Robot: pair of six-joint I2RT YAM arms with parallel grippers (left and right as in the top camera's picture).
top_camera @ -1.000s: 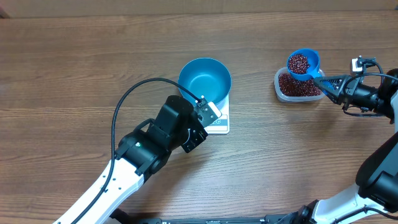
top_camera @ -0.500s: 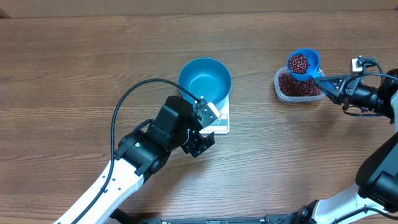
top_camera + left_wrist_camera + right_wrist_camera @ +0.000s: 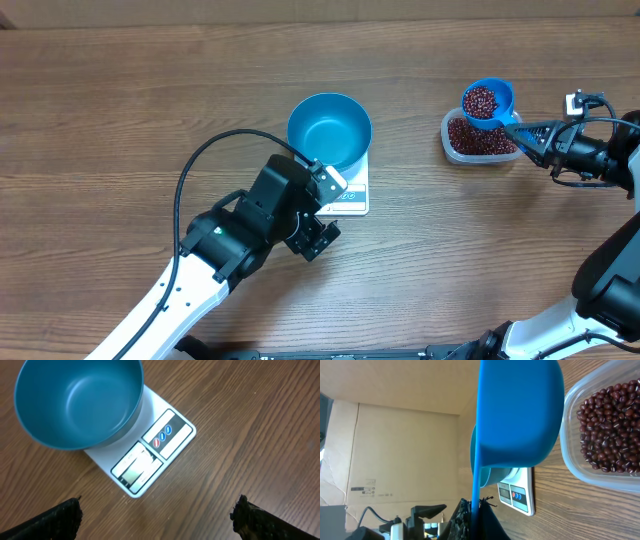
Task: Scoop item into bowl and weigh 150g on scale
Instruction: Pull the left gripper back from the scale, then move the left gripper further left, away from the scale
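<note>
Scoop (image 3: pixel 487 101) loaded above the tub (image 3: pixel 456 146), bowl (image 3: pixel 329 130) empty on the scale (image 3: pixel 352 200).

The right gripper (image 3: pixel 535 135) is pinched tight on the thin handle of the small blue scoop, which holds a heap of dark red-brown beans (image 3: pixel 481 100) and hangs over the far edge of the clear tub. More of the same beans fill the tub. Well apart to the left on the wooden table (image 3: pixel 120 100), the deep blue bowl sits on the white scale, covering its rear part (the display window and the buttons show along the uncovered edge). No beans lie in the bowl. The left gripper (image 3: pixel 157 519) hovers just beside that edge of the scale with its fingers (image 3: pixel 57 520) spread wide, touching nothing.
</note>
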